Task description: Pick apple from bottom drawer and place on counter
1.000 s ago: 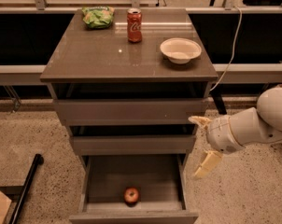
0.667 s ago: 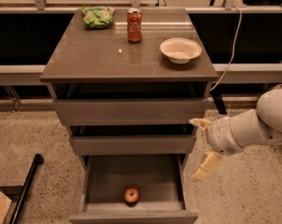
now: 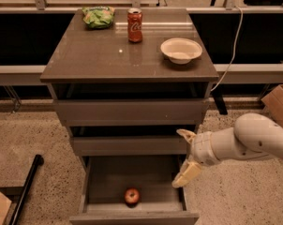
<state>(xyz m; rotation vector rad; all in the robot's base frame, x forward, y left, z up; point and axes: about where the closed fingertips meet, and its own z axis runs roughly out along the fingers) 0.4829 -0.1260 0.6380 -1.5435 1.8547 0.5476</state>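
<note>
A shift is noted: against a second ago, the end effector [image 3: 187,154] has been brought lower and further left, and it is now hung at the right rim of the open bottom drawer [image 3: 114,178], in front of the right end of the middle drawer [image 3: 127,145]. The approach is judged to be under way; the grasp itself has not yet been started.

The fingers [image 3: 186,174] are spread wide, one above the other, and nothing is held or pinched between them. No contact with the cabinet can be confirmed, though the lower finger is seen very close to the drawer's right wall.

The apple [image 3: 131,196] is left lying on the drawer floor, close to the near front wall and roughly midway across, well apart from the end effector and down to its left. A further reach left and downward is likely to be needed before closing.

Up on the bench [image 3: 108,55], space is shared with a soda can [image 3: 135,25], a white bowl [image 3: 181,50] and a green bag [image 3: 98,17] at the far edge; bare surface is available near the front left for the later placing.
</note>
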